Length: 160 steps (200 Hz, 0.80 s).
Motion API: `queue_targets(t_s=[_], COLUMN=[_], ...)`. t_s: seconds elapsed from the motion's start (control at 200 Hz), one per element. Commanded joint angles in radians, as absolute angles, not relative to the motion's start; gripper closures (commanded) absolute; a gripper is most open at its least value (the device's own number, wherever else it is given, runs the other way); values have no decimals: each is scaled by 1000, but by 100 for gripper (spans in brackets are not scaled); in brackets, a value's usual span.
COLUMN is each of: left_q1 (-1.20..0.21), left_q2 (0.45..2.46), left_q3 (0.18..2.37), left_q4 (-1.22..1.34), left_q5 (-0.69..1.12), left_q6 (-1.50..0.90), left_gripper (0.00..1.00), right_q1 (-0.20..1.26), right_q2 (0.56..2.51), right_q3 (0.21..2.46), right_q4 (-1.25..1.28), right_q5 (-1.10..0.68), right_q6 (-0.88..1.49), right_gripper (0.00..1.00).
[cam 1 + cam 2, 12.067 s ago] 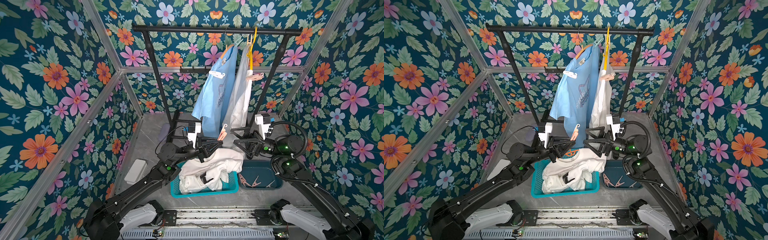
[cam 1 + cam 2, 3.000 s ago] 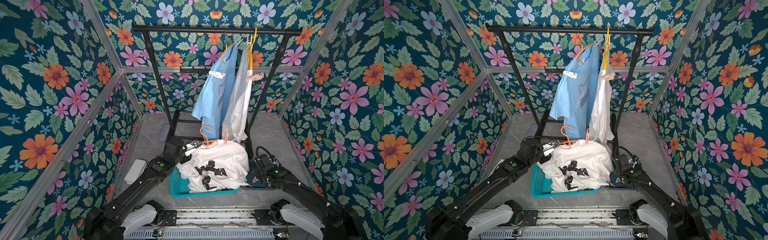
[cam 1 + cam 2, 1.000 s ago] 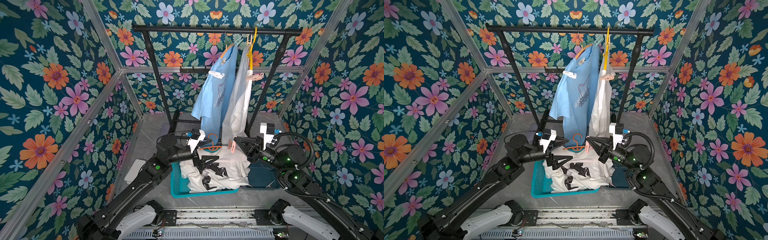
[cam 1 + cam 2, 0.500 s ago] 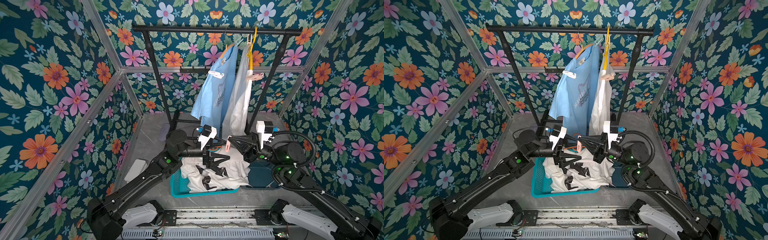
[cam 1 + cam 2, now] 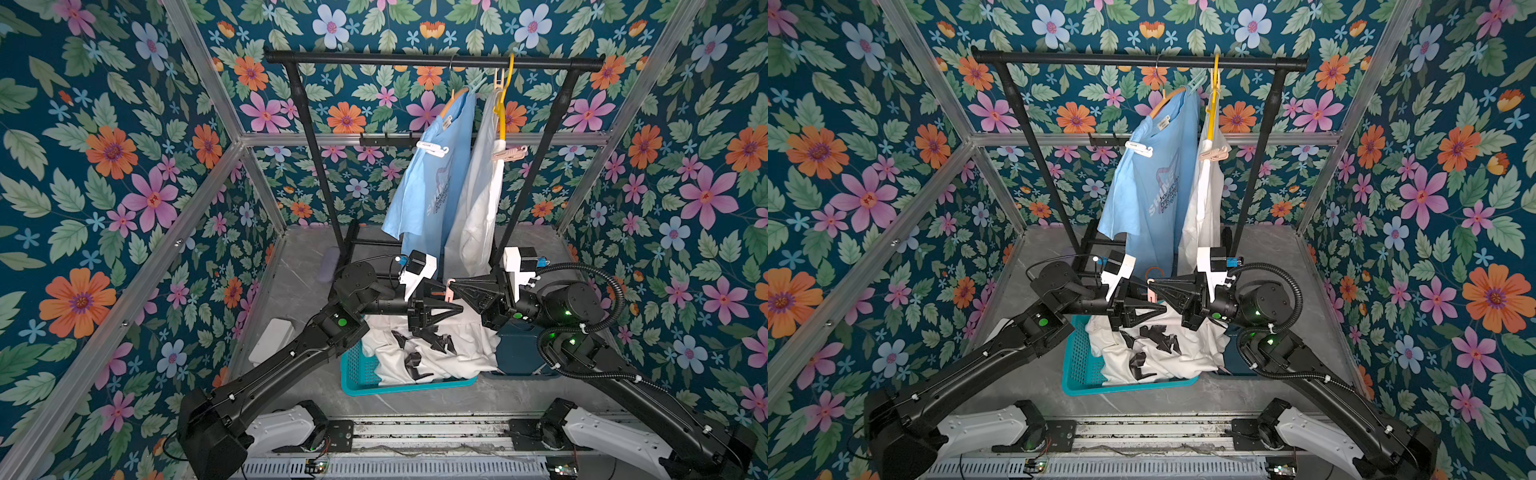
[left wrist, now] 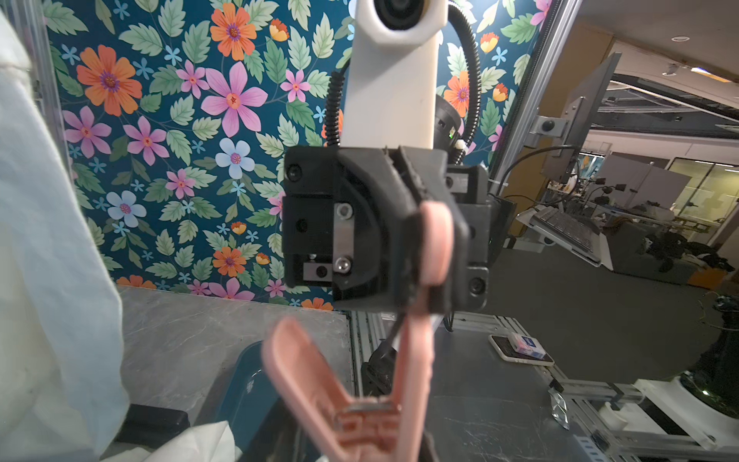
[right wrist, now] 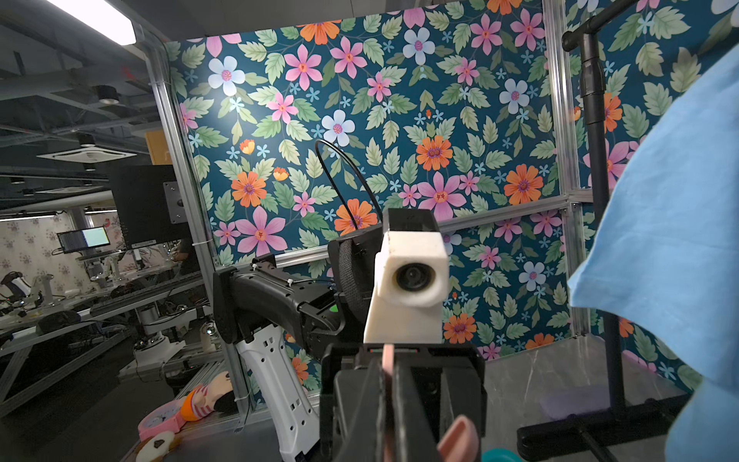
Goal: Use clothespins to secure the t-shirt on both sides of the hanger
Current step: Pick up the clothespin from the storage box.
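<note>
Low in the frame, a white t-shirt (image 5: 436, 357) fills the teal basket (image 5: 353, 374). Just above it, mid-frame, the right gripper (image 5: 457, 289) clamps one prong of a V-splayed pale pink clothespin (image 5: 449, 291). The left gripper (image 5: 451, 308) faces it, grip unclear. Beyond, a pegged blue shirt (image 5: 432, 187) and a white shirt (image 5: 478, 208) hang on the black rack (image 5: 374, 58).

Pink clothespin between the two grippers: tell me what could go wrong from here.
1. The right gripper grips the pink clothespin by one leg only, as the left wrist view shows. A nudge may twist it loose and drop it towards the white t-shirt below.
2. The left gripper sits almost tip to tip with the right one, so their jaws could collide.
</note>
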<state>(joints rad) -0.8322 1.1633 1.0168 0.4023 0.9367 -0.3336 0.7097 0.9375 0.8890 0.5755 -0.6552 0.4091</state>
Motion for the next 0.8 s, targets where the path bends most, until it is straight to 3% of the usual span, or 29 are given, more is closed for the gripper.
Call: queue_targets(t_s=[0.0, 0.15, 0.405, 0.46, 0.56, 0.72, 0.796], left_q1=[-833, -839, -842, -842, -842, -842, -842], left_q2=[1158, 1155, 1157, 1160, 1166, 1168, 1161], left_q3=[1020, 1009, 1014, 1022, 1028, 1044, 1048], left_q4=[446, 445, 414, 400, 375, 291, 240], left_q5=[938, 929, 926, 926, 924, 898, 878], left_q6=[-336, -336, -318, -314, -294, -224, -171], left_gripper=[65, 82, 95, 100, 100, 100, 100], right_q1=[710, 710, 710, 709, 710, 710, 710], right_q2=[929, 917, 919, 919, 914, 883, 860], right_q3=[877, 857, 856, 857, 853, 855, 858], right_q4=[642, 649, 620, 608, 582, 508, 457], right_q5=[-677, -678, -677, -679, -660, -618, -590], right_q6=[385, 356, 344, 345, 342, 323, 308], right_gripper=[100, 100, 100, 93, 87, 68, 49])
